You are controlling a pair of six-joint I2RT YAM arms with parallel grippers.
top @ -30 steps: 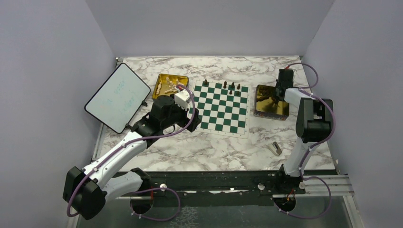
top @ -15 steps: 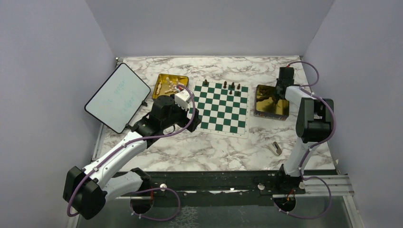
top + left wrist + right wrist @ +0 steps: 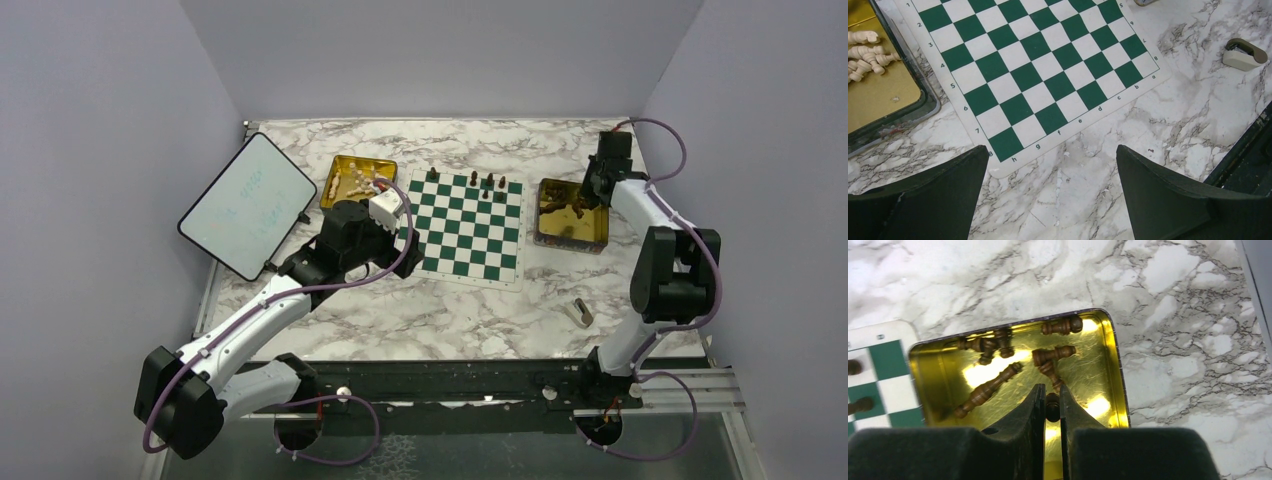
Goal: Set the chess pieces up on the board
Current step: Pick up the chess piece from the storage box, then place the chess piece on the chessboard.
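1. Centrally, the board (image 3: 468, 225) lies flat on the marbled table (image 3: 400, 320). A few dark chess pieces (image 3: 488, 182) stand on its far rows, and the other squares are bare.
2. Right gripper (image 3: 1051, 390): poised over the right-hand gold tray (image 3: 1118, 365), just beside the board's right edge. Its fingers are drawn close together and pinch one dark piece (image 3: 1052, 407) between their tips. That piece is clear of the tray floor.
3. More dark figures (image 3: 1053, 355) lie on their sides in the same tray, several of them clustered toward its far end.
4. Left gripper (image 3: 1052, 150): spread wide and holding nothing. It hangs over bare marble at the board's near left corner, beside the row marked 8.
5. Left-hand gold tray (image 3: 878, 95): set against the board's left edge. It holds cream chess pieces (image 3: 865, 55) heaped on their sides.
6. White tablet (image 3: 248, 205): propped at a tilt by the left wall, well apart from the board.
7. Grey-beige block (image 3: 580, 312): on the table near the right arm's base, on the near side of the right-hand tray.
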